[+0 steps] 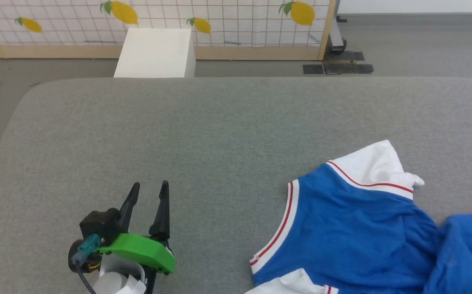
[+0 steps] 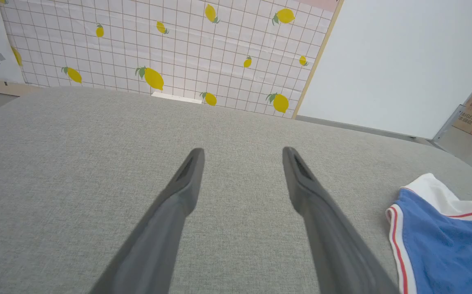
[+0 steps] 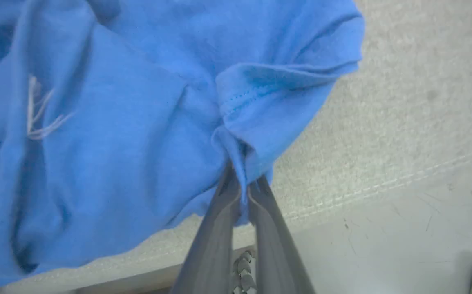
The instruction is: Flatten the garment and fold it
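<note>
Between right fingers point(image 3: 215, 232), garment point(image 3: 97, 143) hem

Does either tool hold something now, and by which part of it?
The right tool pinches the garment at a fold beside its stitched hem; the left tool holds nothing.

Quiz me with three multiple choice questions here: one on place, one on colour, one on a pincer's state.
1. Head view: where on the grey surface lies the garment? A) far left B) lower right C) far middle
2. Stripes in its white trim are: A) red B) green C) black
3. The right pincer is: A) open over bare surface B) shut, empty C) shut on the garment
B, blue cloth lies in that corner; A, red lines run through it; C, a blue hem is pinched between its fingers.
</note>
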### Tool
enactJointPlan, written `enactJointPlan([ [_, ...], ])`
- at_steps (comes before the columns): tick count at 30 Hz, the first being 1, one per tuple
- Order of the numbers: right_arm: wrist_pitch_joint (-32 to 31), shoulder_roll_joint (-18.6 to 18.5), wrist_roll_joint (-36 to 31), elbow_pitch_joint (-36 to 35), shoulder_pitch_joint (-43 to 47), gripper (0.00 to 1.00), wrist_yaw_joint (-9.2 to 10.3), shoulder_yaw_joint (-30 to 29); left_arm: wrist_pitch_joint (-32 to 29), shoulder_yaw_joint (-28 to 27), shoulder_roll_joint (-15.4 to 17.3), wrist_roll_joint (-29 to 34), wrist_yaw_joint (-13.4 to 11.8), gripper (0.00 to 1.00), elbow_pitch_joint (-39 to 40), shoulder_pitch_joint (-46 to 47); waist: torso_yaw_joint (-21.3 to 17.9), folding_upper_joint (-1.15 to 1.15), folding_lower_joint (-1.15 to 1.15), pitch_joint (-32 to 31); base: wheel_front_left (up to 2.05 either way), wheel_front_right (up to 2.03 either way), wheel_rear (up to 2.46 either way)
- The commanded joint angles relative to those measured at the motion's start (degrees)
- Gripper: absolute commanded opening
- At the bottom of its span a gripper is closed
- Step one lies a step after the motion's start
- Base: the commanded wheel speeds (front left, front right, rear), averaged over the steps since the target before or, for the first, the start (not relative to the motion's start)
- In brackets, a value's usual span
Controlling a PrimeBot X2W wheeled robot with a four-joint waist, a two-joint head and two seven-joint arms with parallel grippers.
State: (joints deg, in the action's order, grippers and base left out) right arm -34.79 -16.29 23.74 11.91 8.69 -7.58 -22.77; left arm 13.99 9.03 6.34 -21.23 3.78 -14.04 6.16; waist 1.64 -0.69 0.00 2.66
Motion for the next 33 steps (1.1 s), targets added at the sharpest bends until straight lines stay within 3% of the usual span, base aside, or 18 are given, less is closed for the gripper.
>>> enactJointPlan([
  [1,-0.04,1.26,-0.69,0.33,1.15,0.00,0.09,-1.03,0.44,0.08,0.58,-0.87,-0.40,1.00,0.07,-0.80,-0.32,0.69,0.00,-0.16,0.00,0.00,0.00],
  [2,-0.07,2.38,-1.01,0.88,1.97,0.00,0.09,-1.81,0.41,0.12,0.64,-0.88,-0.44,1.00,0.14,-0.82,-0.45,0.69,0.00,-0.12,0.00,0.00,0.00],
  [3,0.16,3.27,-1.21,1.36,2.40,0.08,0.09,-2.39,0.40,0.17,0.69,-0.89,-0.46,1.00,0.20,-0.83,-0.51,0.69,0.00,-0.10,0.00,0.00,0.00],
  [4,1.02,4.27,-1.60,1.89,2.66,0.44,0.09,-3.26,0.37,0.24,0.75,-0.89,-0.47,1.00,0.22,-0.83,-0.55,0.69,0.00,-0.15,0.00,0.00,0.00],
  [5,2.48,5.13,-2.21,2.22,2.65,1.00,0.09,-4.17,0.35,0.31,0.81,-0.89,-0.50,1.00,0.26,-0.85,-0.56,0.69,0.00,-0.16,0.00,0.00,0.00],
  [11,13.80,9.21,-6.22,0.64,-1.14,1.00,0.09,-10.43,0.13,0.28,1.19,-1.13,-0.88,1.00,0.74,-1.09,-0.10,0.69,0.00,-0.26,0.00,0.00,0.00],
  [17,18.50,9.35,-8.62,-3.36,-6.49,1.00,0.09,-8.32,0.12,0.10,1.19,-1.74,-1.29,1.00,1.52,-1.46,0.85,0.69,0.00,-0.33,0.00,0.00,0.00],
  [26,11.12,1.98,-6.99,-2.28,-18.20,1.00,0.09,9.94,0.32,1.25,0.76,-1.12,-1.36,1.00,2.91,0.86,4.36,0.69,0.00,2.91,0.00,0.00,0.00],
  [33,0.45,-5.13,-0.94,-0.06,-27.14,1.00,0.09,29.84,0.66,1.91,0.03,-0.72,-1.17,1.00,3.05,2.92,8.09,0.69,0.00,5.74,0.00,0.00,0.00],
])
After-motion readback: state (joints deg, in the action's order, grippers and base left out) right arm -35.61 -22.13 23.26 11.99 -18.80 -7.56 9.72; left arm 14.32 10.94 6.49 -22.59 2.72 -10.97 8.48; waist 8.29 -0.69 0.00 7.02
